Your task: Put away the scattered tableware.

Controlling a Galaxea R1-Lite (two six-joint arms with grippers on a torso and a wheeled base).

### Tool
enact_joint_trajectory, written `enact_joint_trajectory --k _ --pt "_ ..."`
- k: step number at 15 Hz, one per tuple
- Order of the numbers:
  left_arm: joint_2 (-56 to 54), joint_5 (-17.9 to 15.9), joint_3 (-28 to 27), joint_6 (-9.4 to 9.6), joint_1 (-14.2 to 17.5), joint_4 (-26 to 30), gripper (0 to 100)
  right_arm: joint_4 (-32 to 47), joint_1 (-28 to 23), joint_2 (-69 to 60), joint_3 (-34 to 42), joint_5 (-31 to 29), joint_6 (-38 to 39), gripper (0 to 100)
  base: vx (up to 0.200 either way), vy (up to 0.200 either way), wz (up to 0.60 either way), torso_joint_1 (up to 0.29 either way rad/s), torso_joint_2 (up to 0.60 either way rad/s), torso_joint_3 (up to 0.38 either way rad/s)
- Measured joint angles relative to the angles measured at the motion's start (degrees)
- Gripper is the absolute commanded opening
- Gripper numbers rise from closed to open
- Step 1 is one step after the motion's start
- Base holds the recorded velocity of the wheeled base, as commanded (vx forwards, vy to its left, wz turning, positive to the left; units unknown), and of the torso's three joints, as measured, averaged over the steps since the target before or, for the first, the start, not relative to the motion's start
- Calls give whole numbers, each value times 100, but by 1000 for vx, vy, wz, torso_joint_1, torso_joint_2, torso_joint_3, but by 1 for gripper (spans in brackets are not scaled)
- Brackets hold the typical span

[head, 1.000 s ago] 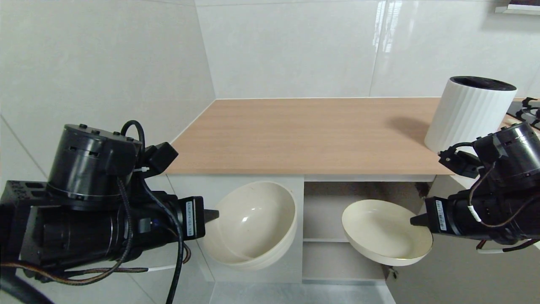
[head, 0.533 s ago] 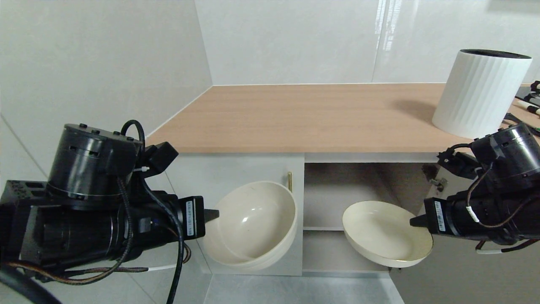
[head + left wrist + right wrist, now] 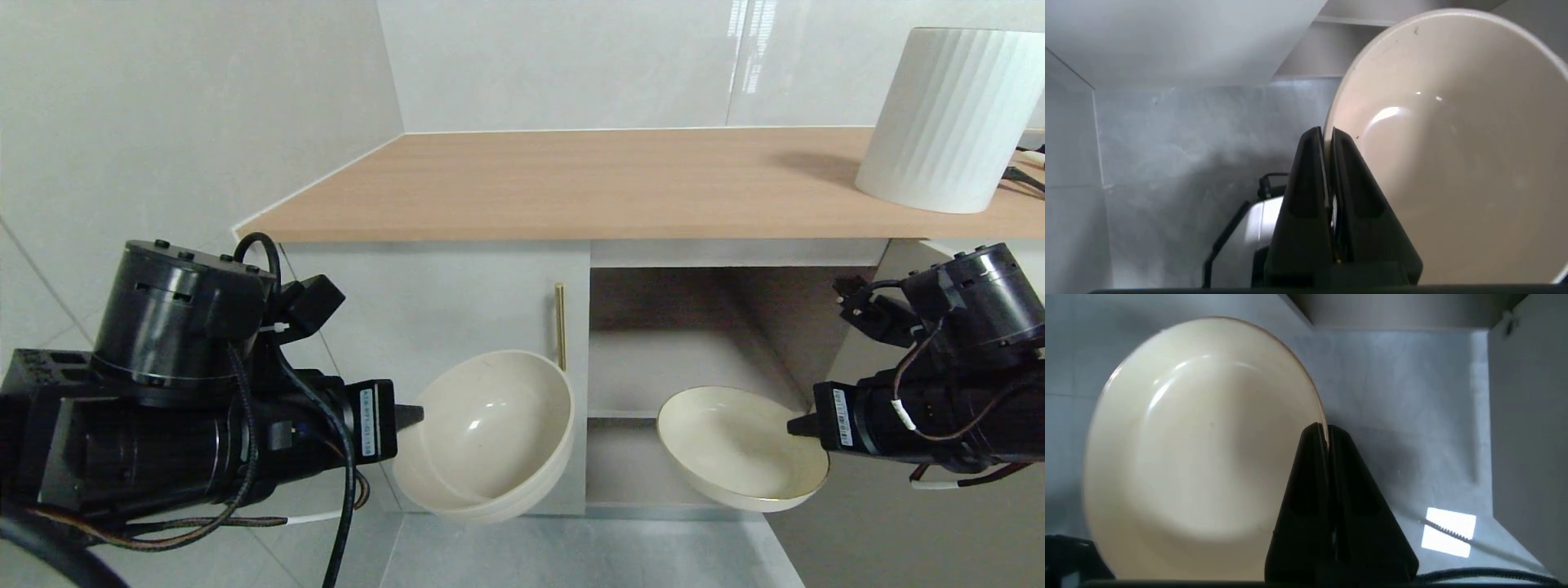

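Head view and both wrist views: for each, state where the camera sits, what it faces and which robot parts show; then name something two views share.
Head view: on the head, facing forward and down at counter and open cabinet; both arms show, left tool gripping the bowl, right tool the plate.
Left wrist view: on that wrist, looking along its tool at the bowl and floor.
Right wrist view: likewise, along its tool at the plate and floor.
Shared: head and left wrist views both show the bowl.

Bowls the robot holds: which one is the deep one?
The bowl in the left gripper, before the closed cupboard door. The dish in the right gripper is much shallower.
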Motion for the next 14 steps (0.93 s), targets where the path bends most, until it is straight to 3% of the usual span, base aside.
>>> enact_joint_trajectory --k 11,14 --pt "5 0 9 11 0 0 0 -49 0 166 20 -9 -16 0 0 0 0 -17 52 33" --pt "-37 0 -2 27 0 0 0 -533 -9 586 -20 -11 -63 0 0 0 0 0 0 0"
